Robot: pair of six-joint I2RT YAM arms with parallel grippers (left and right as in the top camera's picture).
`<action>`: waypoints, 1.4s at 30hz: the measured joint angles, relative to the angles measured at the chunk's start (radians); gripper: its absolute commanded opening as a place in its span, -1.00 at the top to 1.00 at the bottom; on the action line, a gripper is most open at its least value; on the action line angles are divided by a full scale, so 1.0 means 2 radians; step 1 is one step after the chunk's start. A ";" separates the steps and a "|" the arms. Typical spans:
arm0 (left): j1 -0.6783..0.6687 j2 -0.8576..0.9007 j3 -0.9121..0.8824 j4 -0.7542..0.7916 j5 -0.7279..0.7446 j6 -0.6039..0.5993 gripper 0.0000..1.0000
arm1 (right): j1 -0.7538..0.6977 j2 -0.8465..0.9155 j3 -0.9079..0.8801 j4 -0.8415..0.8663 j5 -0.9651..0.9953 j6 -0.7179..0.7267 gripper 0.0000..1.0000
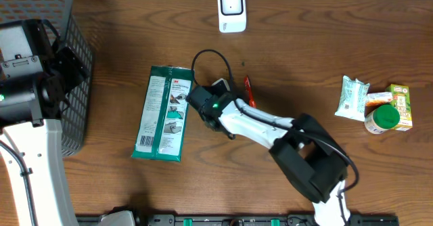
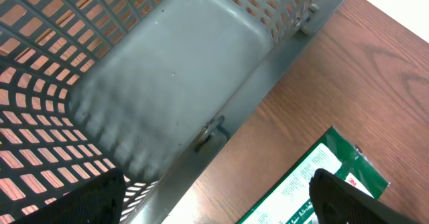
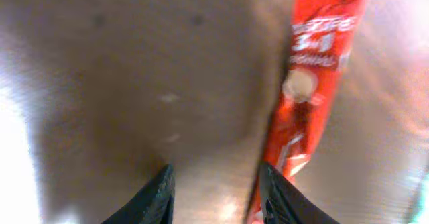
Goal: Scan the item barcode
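Observation:
A red sachet (image 1: 248,91) lies flat on the wooden table, just right of my right gripper (image 1: 223,87). In the right wrist view the red sachet (image 3: 315,70) runs up the right side. My right gripper (image 3: 216,190) is open over bare wood, and its right fingertip (image 3: 281,197) is beside the sachet's lower edge. A white scanner (image 1: 231,9) stands at the table's far edge. My left gripper (image 2: 214,204) hangs open and empty over the wall of the grey basket (image 2: 174,83). A green wipes pack (image 1: 162,113) lies left of the right gripper.
The grey mesh basket (image 1: 74,70) stands at the left edge under the left arm. At the right lie a white-green packet (image 1: 352,97), a green-lidded jar (image 1: 382,120) and a small carton (image 1: 400,105). A black cable (image 1: 206,55) loops above the right wrist.

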 measured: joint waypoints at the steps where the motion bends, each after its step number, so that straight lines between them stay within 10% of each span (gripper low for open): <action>1: 0.000 0.000 0.000 0.000 0.000 0.000 -0.76 | -0.005 -0.008 0.000 -0.005 -0.020 0.002 0.24; 4: 0.000 0.000 0.000 0.000 0.000 0.000 -0.76 | -0.031 -0.048 0.000 -0.020 -0.083 0.011 0.30; 7: 0.000 0.000 0.000 0.000 0.000 0.000 -0.76 | -0.091 -0.108 0.002 -0.035 -0.149 0.020 0.98; 18: 0.000 0.000 0.000 0.000 0.000 0.000 -0.76 | -0.259 -0.119 -0.024 -0.015 -0.281 0.025 0.98; 42: 0.000 0.000 0.000 0.000 0.000 0.000 -0.76 | -0.152 -0.101 -0.113 0.164 -0.347 0.028 0.98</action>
